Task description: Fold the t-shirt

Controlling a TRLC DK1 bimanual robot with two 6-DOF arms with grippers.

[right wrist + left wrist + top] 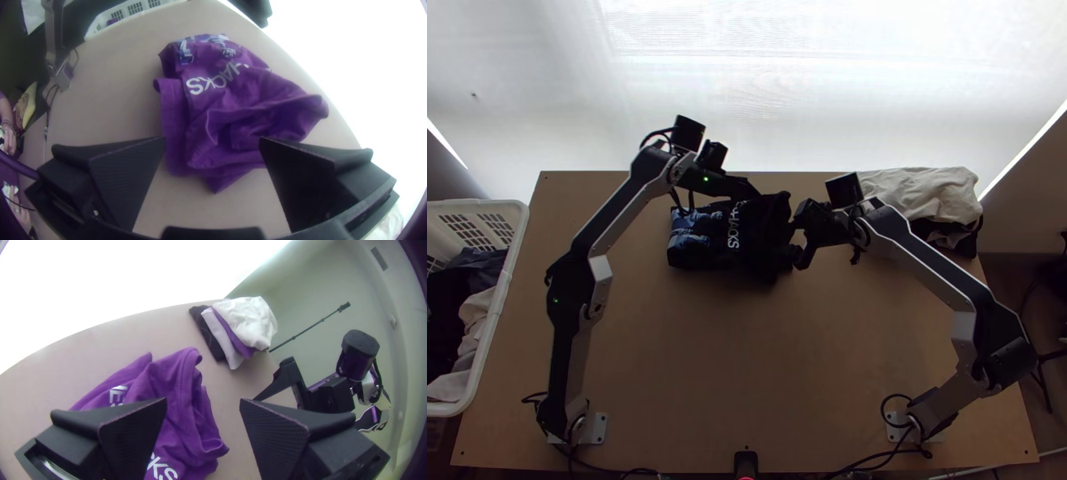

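The t-shirt (751, 240) lies bunched near the table's far edge, dark in the top view; the t-shirt (231, 106) looks purple with white lettering in the right wrist view. My left gripper (755, 192) is at the shirt's far side. In the left wrist view my left gripper (203, 402) is open, with part of the t-shirt (178, 382) beyond its fingers. My right gripper (797, 240) is at the shirt's right side; in the right wrist view my right gripper (212, 141) stands wide open, nothing held, the cloth beyond it.
A stack of folded cloths (931, 196), white on top, sits at the table's far right corner. A white basket (481, 308) with clothes stands at the left edge. Bare wood of the table (747, 360) stretches between the arms' bases.
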